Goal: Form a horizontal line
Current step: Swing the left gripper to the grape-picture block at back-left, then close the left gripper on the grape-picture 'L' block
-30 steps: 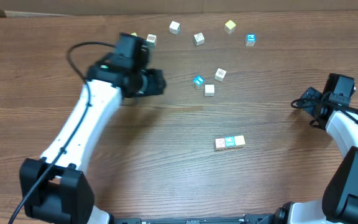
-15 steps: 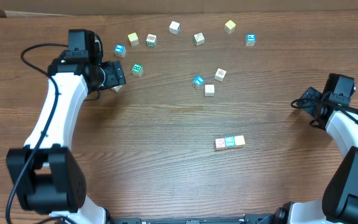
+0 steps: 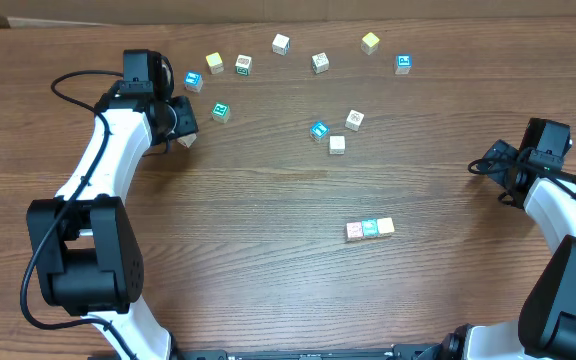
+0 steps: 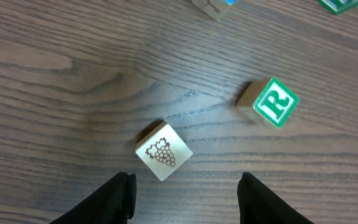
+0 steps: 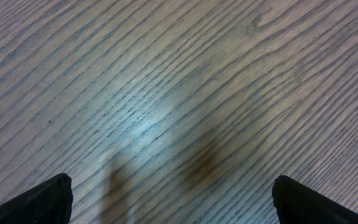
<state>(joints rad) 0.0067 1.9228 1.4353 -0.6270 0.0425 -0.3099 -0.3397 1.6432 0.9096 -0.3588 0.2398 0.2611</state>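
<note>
The left gripper (image 4: 186,190) hovers with its jaws parted and empty. The grape-printed cube (image 4: 163,151) sits cornerwise just ahead of them, with a green cube (image 4: 272,102) marked "R" nearby. The horizontal line (image 3: 370,228) runs left-to-right, far off and nearer the right gripper (image 5: 176,202), which gapes wide and empty.

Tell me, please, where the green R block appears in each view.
Overhead: green R block in the upper left of the picture.
Left wrist: right of centre, tilted.
Right wrist: not in it.
Shared landmark: the grape block, down-left of it in both views.
</note>
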